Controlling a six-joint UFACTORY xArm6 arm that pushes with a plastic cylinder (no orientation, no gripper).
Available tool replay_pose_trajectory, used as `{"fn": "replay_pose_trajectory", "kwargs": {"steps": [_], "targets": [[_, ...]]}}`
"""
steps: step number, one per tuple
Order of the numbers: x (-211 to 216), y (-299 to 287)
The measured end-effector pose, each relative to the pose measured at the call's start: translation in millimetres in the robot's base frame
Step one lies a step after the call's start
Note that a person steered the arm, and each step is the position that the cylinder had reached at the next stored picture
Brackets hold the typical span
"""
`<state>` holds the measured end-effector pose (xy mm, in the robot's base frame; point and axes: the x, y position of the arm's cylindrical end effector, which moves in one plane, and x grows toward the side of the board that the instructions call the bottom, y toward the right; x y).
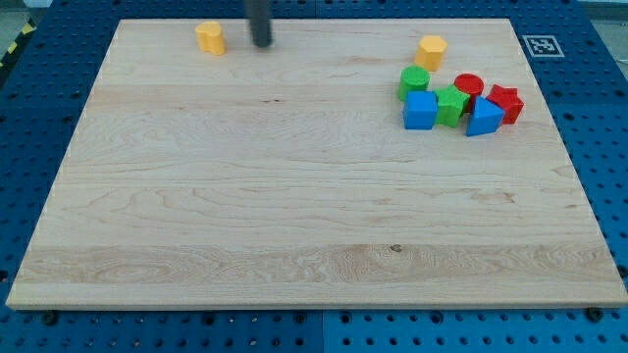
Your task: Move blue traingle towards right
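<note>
tip (262, 45) touches nothing, beside yellow block (210, 38), far from blue triangle (483, 118).

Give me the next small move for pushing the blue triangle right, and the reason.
Probably bring my tip down and rightward to the left side of the blue triangle. My tip sits far off at the view's top, by a yellow block, and a green block crowds the triangle's left side.

yellow blocks (209, 37), blue cube (420, 111), red star (505, 102)
</note>
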<state>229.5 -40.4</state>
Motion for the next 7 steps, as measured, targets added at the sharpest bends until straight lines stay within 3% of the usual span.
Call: {"fn": "replay_pose_trajectory", "kwargs": {"steps": [1, 2, 3, 4, 6, 7], "targets": [[-35.0, 79.9], [-35.8, 125.1], [-32.6, 235.5], [-7.2, 290.4], [0.0, 291.9], [29.8, 293.3]]}}
